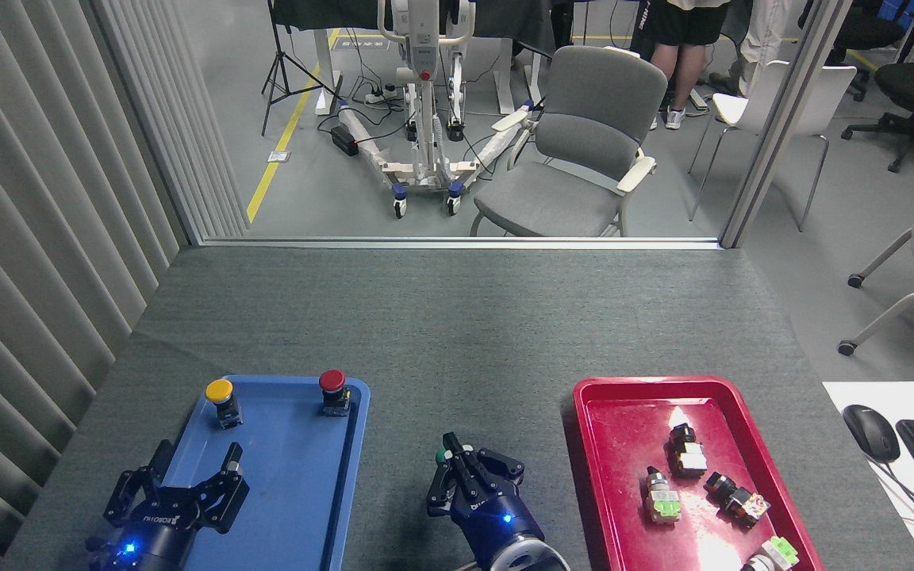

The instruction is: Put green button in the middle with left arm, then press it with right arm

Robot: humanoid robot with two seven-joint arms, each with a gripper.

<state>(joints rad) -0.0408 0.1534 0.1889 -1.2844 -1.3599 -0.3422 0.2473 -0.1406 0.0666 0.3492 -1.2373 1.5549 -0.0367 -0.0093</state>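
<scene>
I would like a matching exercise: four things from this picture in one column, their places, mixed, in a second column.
1. round green-capped push-button
2. yellow-capped button
3. black computer mouse
4. grey padded chair

A. on the floor beyond the table
B. in the blue plastic tray
C. on the white desk at right
D. under the right gripper

Pairs: 1-D, 2-B, 3-C, 4-A
</scene>
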